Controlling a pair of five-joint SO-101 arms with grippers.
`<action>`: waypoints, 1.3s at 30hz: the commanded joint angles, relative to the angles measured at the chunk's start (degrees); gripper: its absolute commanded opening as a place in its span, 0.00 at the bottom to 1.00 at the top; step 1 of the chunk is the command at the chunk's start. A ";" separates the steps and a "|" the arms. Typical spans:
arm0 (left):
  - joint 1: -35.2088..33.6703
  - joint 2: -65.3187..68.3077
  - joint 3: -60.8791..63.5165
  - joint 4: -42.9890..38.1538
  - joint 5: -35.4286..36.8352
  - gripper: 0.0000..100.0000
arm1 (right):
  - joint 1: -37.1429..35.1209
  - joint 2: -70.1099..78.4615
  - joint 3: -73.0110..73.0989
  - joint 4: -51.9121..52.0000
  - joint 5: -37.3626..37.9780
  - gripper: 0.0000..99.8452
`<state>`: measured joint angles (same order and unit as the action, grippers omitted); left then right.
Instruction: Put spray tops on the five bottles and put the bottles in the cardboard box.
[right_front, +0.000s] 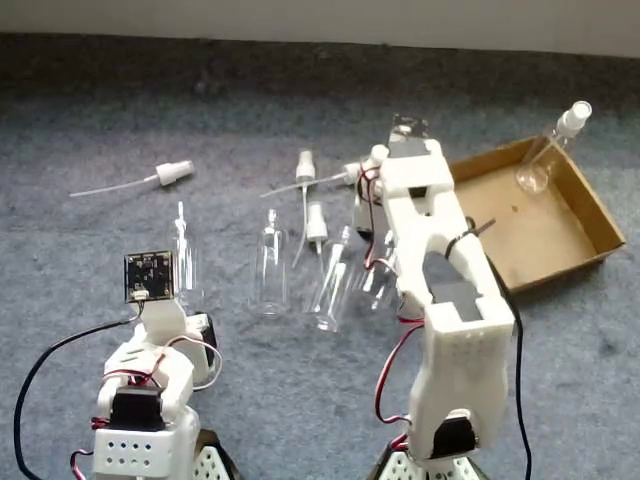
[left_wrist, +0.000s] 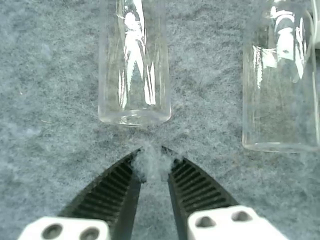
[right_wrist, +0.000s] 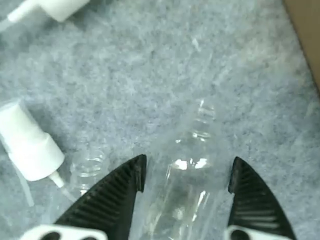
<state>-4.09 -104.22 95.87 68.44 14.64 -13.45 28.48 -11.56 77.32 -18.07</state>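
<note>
We are holding the right pincer (right_wrist: 189, 161) released, its fingers spread wide to either side of a clear bottle (right_wrist: 192, 190) that is lying on the worktop (right_wrist: 150, 75), neck pointing away beyond the tips. For a good grasp, we judge, we should be lowering until the pads are flanking the broad body, not the threaded neck. Then we should be closing gently, since thin plastic is likely to buckle or squirt out. A second bottle (right_wrist: 90, 167) and a spray top (right_wrist: 30, 147) are sitting just outside one finger, so that finger needs steering clear of them.

The left pincer (left_wrist: 150, 150) is parted only narrowly and grasping nothing, with another bottle (left_wrist: 134, 60) just ahead of its tips. One capped bottle (right_front: 545, 160) is already leaning in the box (right_front: 590, 215).

The lying bottle's base is running out of frame towards the wrist. Its clear walls are blurring into the grey, and we cannot tell how high above the worktop the fingers are hanging.
</note>
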 joint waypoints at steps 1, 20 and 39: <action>0.57 -0.13 1.19 -0.62 -0.88 0.00 | 1.10 1.01 -2.86 1.45 -0.53 0.24; 0.57 -0.13 1.19 -0.62 -0.88 0.00 | 2.68 2.24 -6.64 8.48 16.26 0.18; 0.57 -0.13 1.19 -0.62 -0.88 0.00 | 3.56 2.15 -6.64 6.37 32.70 0.29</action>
<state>-4.09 -104.22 95.87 68.44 14.64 -10.55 31.74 -15.34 84.18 14.11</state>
